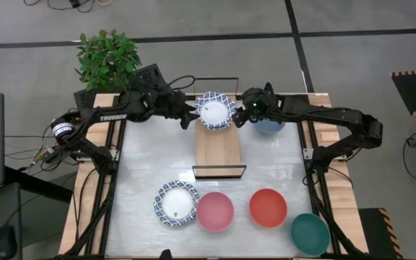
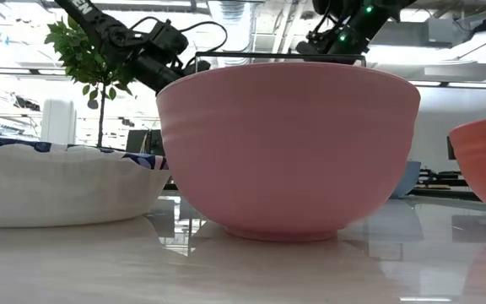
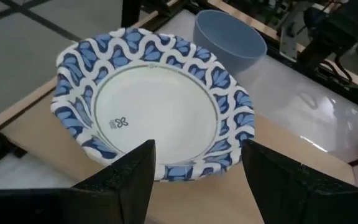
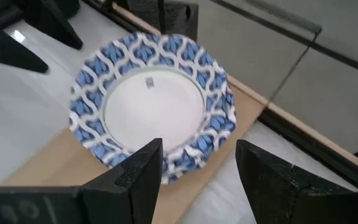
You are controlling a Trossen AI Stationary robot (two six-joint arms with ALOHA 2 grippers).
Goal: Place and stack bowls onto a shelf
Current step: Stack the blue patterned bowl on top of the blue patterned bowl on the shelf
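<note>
A white bowl with a blue patterned rim (image 1: 215,110) sits on the far end of the light-wood shelf (image 1: 219,148); a second patterned rim shows just under its edge (image 3: 191,171). My left gripper (image 1: 192,115) is open at the bowl's left side, its fingers standing either side of the rim (image 3: 197,152). My right gripper (image 1: 238,115) is open at the bowl's right side in the same way (image 4: 199,144). The slate-blue bowl (image 1: 269,127) stands on the table right of the shelf, partly under the right arm.
Along the table's near side stand another white and blue bowl (image 1: 177,203), the pink bowl (image 1: 214,211), the red bowl (image 1: 269,207) and the dark green bowl (image 1: 310,232). The potted plant (image 1: 107,58) is beyond the far left corner. The shelf's near half is bare wood.
</note>
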